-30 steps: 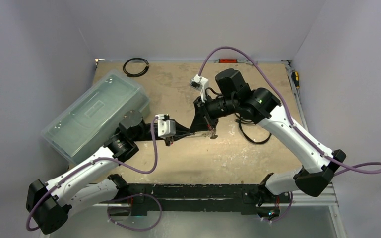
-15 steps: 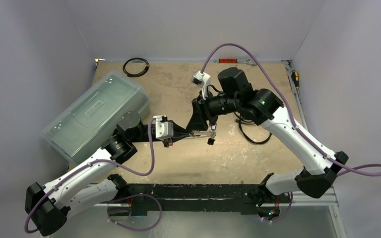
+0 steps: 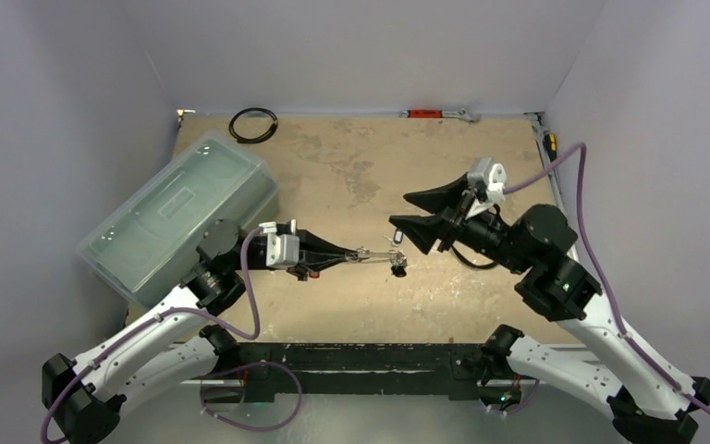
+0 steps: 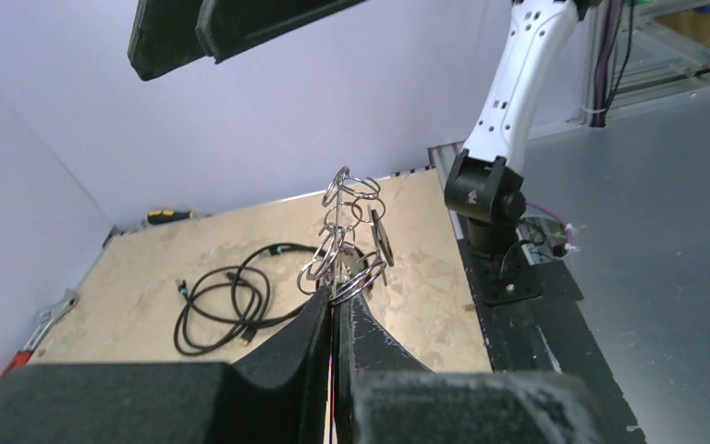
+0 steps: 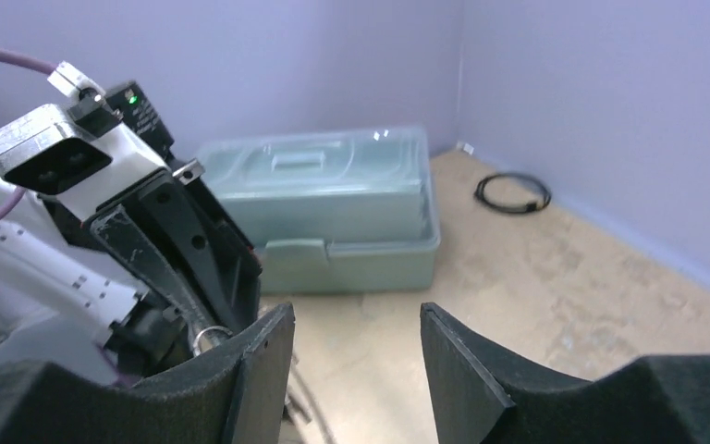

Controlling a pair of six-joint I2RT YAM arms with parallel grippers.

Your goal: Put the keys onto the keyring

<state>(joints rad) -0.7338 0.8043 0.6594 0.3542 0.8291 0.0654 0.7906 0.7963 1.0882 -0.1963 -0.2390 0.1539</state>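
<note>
My left gripper (image 3: 355, 255) (image 4: 336, 298) is shut on the keyring (image 3: 376, 256), held out over the table's middle. In the left wrist view the keyring (image 4: 345, 242) shows as a bunch of thin silvery loops rising from the closed fingertips. A dark oblong key (image 4: 377, 237) hangs among them, and a dark key (image 3: 397, 268) hangs at the ring's far end. My right gripper (image 3: 398, 209) (image 5: 356, 326) is open with nothing between its fingers. It is just right of the ring and apart from it. Its fingers (image 4: 231, 26) cross the top of the left wrist view.
A pale green lidded box (image 3: 180, 217) (image 5: 333, 208) lies at the left. A black coiled cable ring (image 3: 252, 124) (image 5: 513, 192) sits at the back left. A loose black cable (image 4: 231, 296) lies under the right arm. A red-handled tool (image 3: 434, 114) rests at the back edge.
My right gripper has opened and drawn back to the right, off the keyring. My left gripper stayed shut on the ring and raised it slightly.
</note>
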